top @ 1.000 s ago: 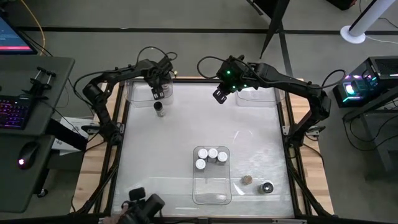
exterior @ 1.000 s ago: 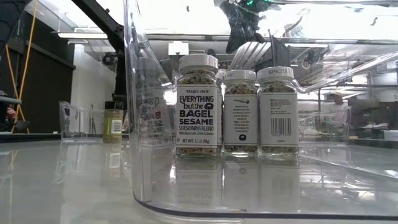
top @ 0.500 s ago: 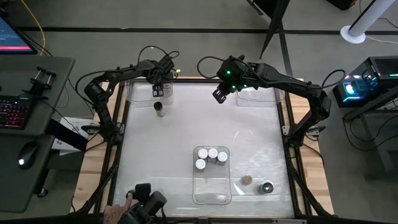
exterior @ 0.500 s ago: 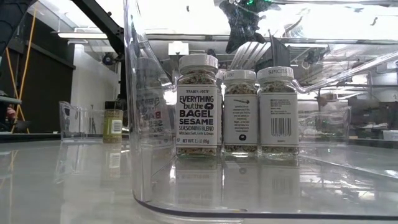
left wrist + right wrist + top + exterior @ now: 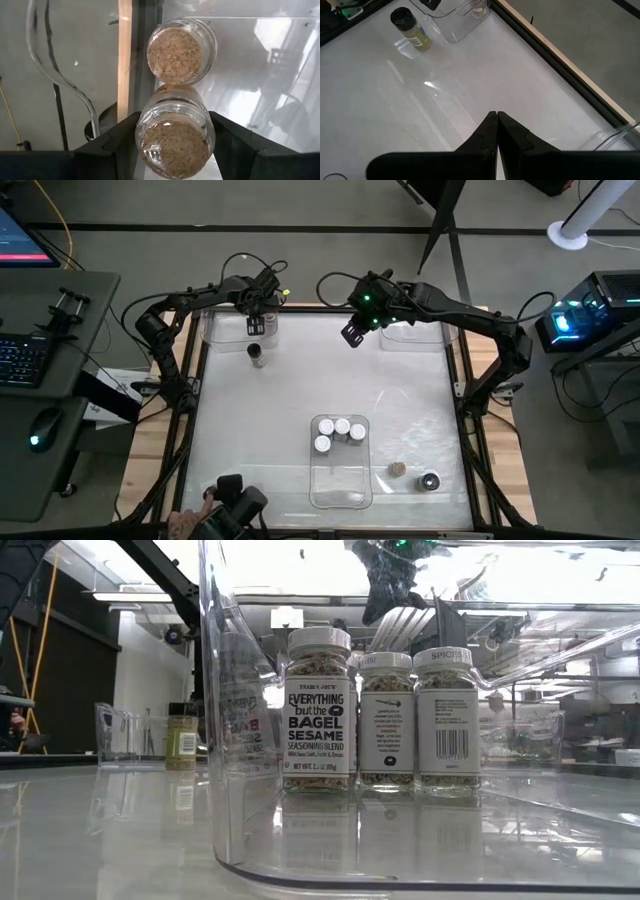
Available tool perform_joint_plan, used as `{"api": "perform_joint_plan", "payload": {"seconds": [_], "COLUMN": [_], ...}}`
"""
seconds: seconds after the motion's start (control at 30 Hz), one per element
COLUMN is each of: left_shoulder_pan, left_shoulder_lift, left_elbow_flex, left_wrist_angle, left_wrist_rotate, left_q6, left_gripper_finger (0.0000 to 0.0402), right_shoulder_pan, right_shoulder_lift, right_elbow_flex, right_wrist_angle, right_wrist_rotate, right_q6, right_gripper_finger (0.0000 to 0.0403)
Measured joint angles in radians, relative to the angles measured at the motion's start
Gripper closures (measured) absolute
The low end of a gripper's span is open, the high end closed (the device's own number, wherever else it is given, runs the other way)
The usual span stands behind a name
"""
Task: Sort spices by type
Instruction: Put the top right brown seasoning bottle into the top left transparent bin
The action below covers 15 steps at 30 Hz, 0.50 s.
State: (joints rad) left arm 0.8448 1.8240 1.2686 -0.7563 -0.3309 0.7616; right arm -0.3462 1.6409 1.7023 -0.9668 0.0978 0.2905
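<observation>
The left gripper (image 5: 172,145) is over the clear tray (image 5: 228,330) at the far left corner of the surface (image 5: 300,395). Its jaws squeeze a jar of tan spice (image 5: 175,142). Another tan jar (image 5: 176,50) sits in that tray. A dark-capped jar (image 5: 256,355) stands just beside it. The right gripper (image 5: 352,332) hangs near the far edge, jaws pressed together, holding nothing. Four white-capped jars (image 5: 338,433) stand in the near tray (image 5: 340,480).

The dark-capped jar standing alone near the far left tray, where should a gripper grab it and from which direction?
The dark-capped jar stands upright on bare table, clear of the far left tray. Probably best: come straight down and close on the cap or upper body, since the sides are round and unobstructed.
</observation>
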Motion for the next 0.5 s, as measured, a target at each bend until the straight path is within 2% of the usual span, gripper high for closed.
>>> {"api": "perform_joint_plan", "payload": {"seconds": [0.17, 0.5], "left_shoulder_pan": [0.000, -0.003], "left_shoulder_lift": [0.000, 0.000], "left_elbow_flex": [0.000, 0.000], "left_wrist_angle": [-0.009, -0.049], "left_wrist_rotate": [0.000, 0.019], "left_q6": [-0.040, 0.008], "left_gripper_finger": [0.0196, 0.0184], "right_shoulder_pan": [0.012, 0.022], "right_shoulder_lift": [0.000, 0.000], "right_elbow_flex": [0.000, 0.000], "right_wrist_angle": [0.000, 0.000], "right_wrist_rotate": [0.000, 0.000], "right_q6": [-0.001, 0.007], "right_gripper_finger": [0.0403, 0.0403]}}
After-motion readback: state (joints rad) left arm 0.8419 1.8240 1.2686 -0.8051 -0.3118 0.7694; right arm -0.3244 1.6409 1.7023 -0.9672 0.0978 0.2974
